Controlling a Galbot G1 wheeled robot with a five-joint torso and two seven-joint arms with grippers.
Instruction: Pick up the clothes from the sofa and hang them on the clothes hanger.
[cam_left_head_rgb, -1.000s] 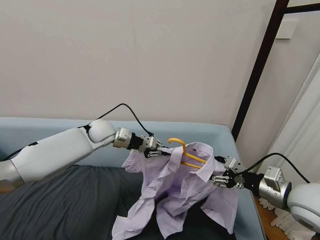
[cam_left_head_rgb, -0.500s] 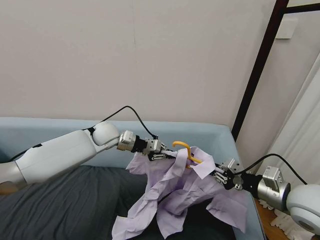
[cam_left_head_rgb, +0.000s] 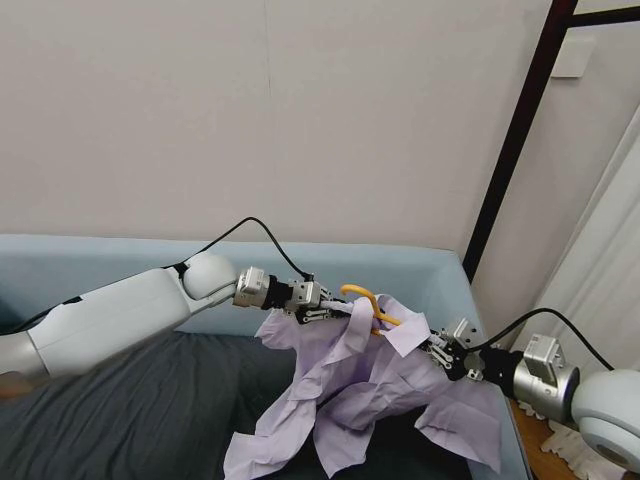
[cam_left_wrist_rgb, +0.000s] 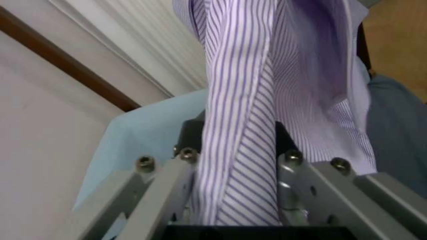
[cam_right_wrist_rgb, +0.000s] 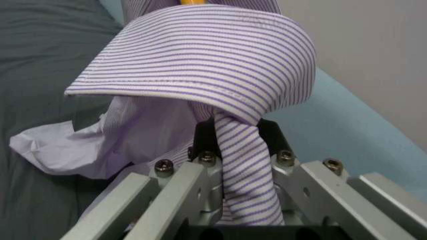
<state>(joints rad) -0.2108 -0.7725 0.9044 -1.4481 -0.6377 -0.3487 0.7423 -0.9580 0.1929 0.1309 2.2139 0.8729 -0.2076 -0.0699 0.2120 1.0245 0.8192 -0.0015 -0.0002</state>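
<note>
Lilac striped cloth, a shirt (cam_left_head_rgb: 372, 385), is held up just above the sofa (cam_left_head_rgb: 90, 262) in the lower middle of the head view, stretched between two arms; its tails and sleeves hang crumpled onto the dark grey seat (cam_left_head_rgb: 120, 400), and one flap is draped over the sofa's pale blue edge at the lower right. A yellow hanger (cam_left_head_rgb: 362, 297) is lodged in the neck of the shirt; its hook rises free of the fabric near the centre of the frame.

The left tool (cam_left_head_rgb: 322, 308) is reached in from the left of the frame and is opening around a fold of the shirt just beside the hanger; in the left wrist view a band of the striped cloth is seen lying loose between its opening fingers (cam_left_wrist_rgb: 167, 190). The right tool (cam_left_head_rgb: 437, 352) is extended from the lower right corner and is clamped on the shirt on the other side of the hanger; in the right wrist view a narrow strip of cloth, just under the turned collar (cam_right_wrist_rgb: 200, 60), is gripped between the two metal pads.

A black pole (cam_left_head_rgb: 512, 140) is seen slanting through the upper right of the frame against the plain wall; a pale curtain (cam_left_head_rgb: 600, 270) is seen at the right edge.
</note>
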